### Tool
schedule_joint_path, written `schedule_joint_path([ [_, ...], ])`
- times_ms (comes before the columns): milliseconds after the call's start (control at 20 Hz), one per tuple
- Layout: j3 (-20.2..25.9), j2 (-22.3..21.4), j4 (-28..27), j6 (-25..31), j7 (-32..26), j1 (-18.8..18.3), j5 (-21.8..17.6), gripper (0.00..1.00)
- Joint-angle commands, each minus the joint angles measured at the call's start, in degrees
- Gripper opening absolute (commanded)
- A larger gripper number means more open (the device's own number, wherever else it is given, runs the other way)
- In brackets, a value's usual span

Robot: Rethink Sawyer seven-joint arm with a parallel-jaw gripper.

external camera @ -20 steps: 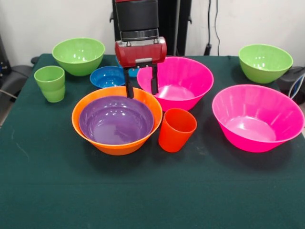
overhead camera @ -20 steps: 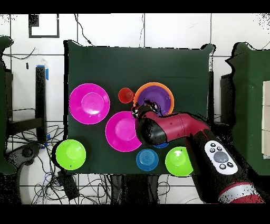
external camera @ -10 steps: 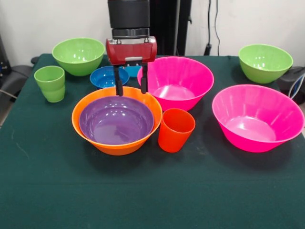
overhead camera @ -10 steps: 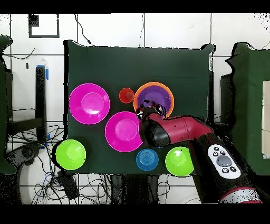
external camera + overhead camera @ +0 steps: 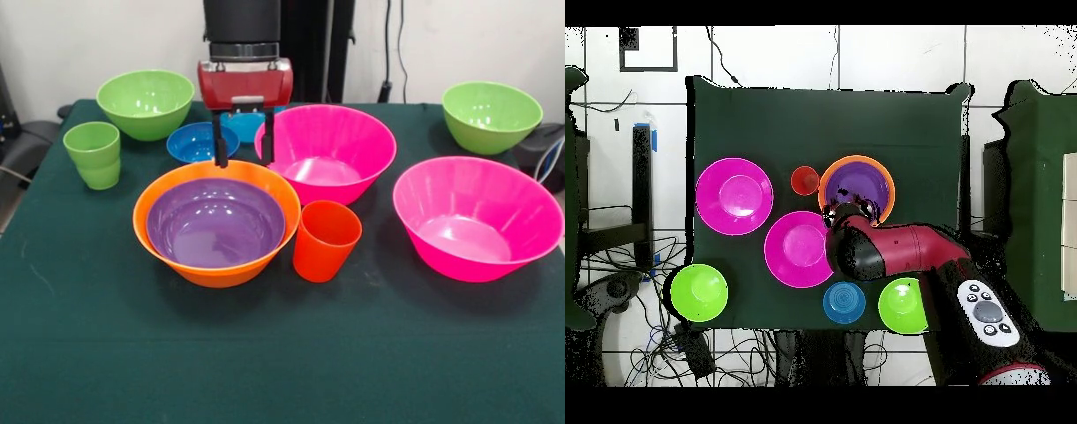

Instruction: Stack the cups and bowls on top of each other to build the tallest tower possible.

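A purple bowl (image 5: 216,225) sits nested inside the large orange bowl (image 5: 146,231) at the table's middle; the pair also shows in the overhead view (image 5: 857,187). My gripper (image 5: 241,162) hangs open and empty just above the orange bowl's far rim, and it shows in the overhead view (image 5: 835,213). An orange-red cup (image 5: 325,240) stands upright beside the orange bowl. A light green cup (image 5: 94,155) stands at the left edge. Two pink bowls (image 5: 340,150) (image 5: 477,216), two green bowls (image 5: 146,102) (image 5: 491,115) and a dark blue bowl (image 5: 196,141) stand apart.
A light blue bowl (image 5: 244,125) is partly hidden behind the gripper. The table (image 5: 282,353) has a dark green cloth. In the overhead view the arm (image 5: 905,255) crosses the table's lower right, near a blue bowl (image 5: 844,302) and a green bowl (image 5: 903,305).
The gripper has moved toward the picture's left in the front view and risen a little above the orange bowl's far rim. It stays open. The bowls and cups have not moved.
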Motion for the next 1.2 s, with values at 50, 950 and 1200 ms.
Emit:
schedule_joint_path([
  [50, -4.81, -3.31, 7.73, 5.67, 12.79, 6.23, 5.65, 1.0],
  [950, -12.33, 0.18, 12.47, -1.16, 16.8, 10.88, 11.33, 1.0],
  [1200, -11.96, 0.4, 12.58, -1.62, 16.86, 9.93, 11.06, 1.0],
])
